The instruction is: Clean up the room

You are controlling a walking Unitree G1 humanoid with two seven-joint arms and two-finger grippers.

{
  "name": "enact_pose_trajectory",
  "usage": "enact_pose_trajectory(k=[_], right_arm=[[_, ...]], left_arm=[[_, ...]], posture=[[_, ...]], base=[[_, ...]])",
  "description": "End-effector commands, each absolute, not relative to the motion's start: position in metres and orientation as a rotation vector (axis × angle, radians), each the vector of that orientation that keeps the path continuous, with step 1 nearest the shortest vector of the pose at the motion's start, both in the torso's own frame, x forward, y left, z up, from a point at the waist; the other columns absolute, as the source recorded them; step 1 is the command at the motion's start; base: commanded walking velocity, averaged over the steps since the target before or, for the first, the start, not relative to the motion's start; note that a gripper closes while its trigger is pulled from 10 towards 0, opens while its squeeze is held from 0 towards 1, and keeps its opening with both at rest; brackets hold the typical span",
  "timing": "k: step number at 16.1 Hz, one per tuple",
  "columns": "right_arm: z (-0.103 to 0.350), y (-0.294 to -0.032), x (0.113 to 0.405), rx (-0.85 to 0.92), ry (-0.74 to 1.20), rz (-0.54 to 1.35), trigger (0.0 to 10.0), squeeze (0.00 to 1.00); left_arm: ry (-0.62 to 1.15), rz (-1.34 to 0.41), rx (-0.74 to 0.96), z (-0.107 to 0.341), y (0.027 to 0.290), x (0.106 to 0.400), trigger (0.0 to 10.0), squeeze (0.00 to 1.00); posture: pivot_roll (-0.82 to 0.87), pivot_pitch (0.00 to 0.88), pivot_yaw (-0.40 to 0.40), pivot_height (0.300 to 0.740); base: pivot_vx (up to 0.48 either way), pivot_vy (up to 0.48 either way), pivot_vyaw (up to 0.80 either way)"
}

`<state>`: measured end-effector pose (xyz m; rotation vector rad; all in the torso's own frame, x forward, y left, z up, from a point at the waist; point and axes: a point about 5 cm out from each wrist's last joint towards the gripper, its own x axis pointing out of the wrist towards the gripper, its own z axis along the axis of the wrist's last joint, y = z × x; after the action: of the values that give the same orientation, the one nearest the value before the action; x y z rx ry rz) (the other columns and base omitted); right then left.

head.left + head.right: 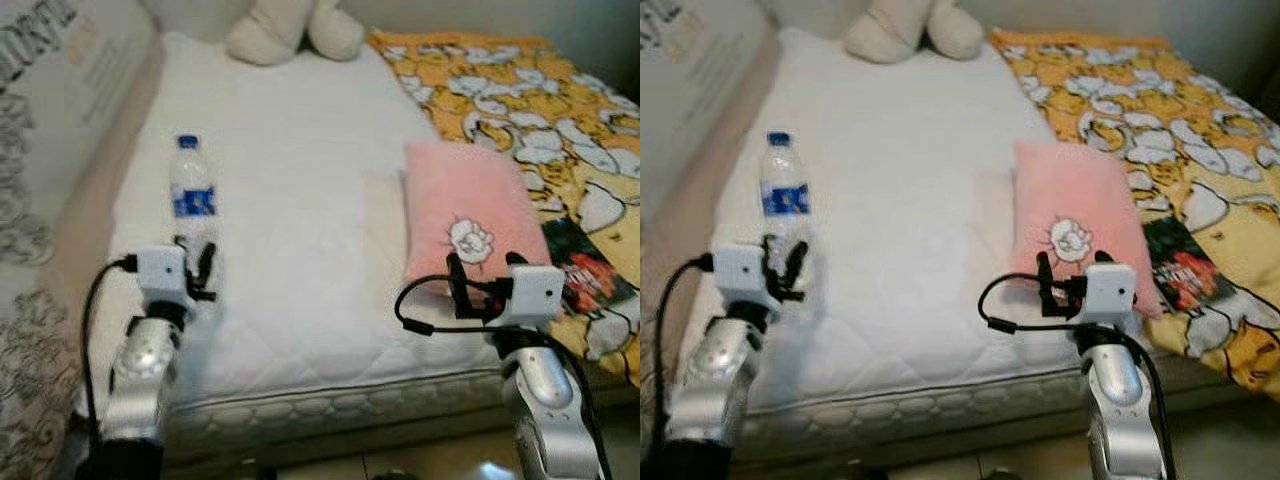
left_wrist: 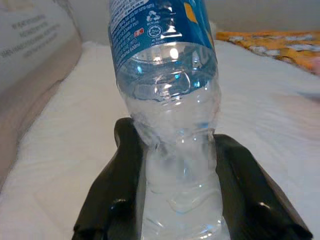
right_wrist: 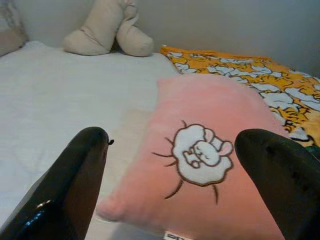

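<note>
A clear water bottle (image 1: 193,200) with a blue label and blue cap is held upright above the white mattress (image 1: 300,180) near its left side, cap pointing up. My left gripper (image 1: 196,262) is shut on the bottle's lower end, and the left wrist view shows both black fingers (image 2: 120,175) pressed against its dented plastic (image 2: 175,165). A pink pillow (image 1: 470,210) with a sheep picture lies to the right. My right gripper (image 1: 483,275) is open at the pillow's near edge, its fingers (image 3: 75,180) spread to either side of the sheep (image 3: 200,155).
A yellow patterned blanket (image 1: 520,100) covers the bed's right side, with a dark book (image 1: 590,270) lying on it beside the pillow. A cream plush toy (image 1: 295,30) sits at the head of the bed. A printed padded wall (image 1: 50,100) runs along the left.
</note>
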<state>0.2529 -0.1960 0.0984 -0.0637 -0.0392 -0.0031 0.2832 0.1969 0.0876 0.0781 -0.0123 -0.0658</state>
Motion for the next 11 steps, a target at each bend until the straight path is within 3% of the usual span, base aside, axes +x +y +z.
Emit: enact_pose_trajectory(k=[1, 5, 7, 11], right_arm=[[0.092, -0.201, 0.251, -0.057, -0.017, -0.022, 10.0, 0.00], [0.088, -0.194, 0.256, -0.040, 0.001, 0.004, 10.0, 0.00], [0.086, -0.196, 0.257, -0.052, 0.016, -0.001, 10.0, 0.00], [0.082, -0.195, 0.258, -0.071, 0.034, 0.009, 10.0, 0.00]], left_arm=[[-0.034, -0.126, 0.089, 0.094, 0.177, 0.286, 10.0, 0.00], [-0.008, -0.145, 0.031, 0.096, 0.158, 0.287, 10.0, 0.00], [-0.014, -0.148, 0.006, 0.097, 0.157, 0.285, 10.0, 0.00], [-0.020, -0.138, 0.006, 0.100, 0.158, 0.282, 10.0, 0.00]], posture=[[-0.06, 0.000, -0.009, 0.740], [-0.07, 0.000, -0.016, 0.740], [-0.07, 0.000, -0.015, 0.740], [-0.07, 0.000, -0.014, 0.740]], base=[[0.000, 0.000, 0.00], [0.000, 0.000, 0.00], [0.000, -0.396, 0.00], [0.000, -0.480, 0.61]])
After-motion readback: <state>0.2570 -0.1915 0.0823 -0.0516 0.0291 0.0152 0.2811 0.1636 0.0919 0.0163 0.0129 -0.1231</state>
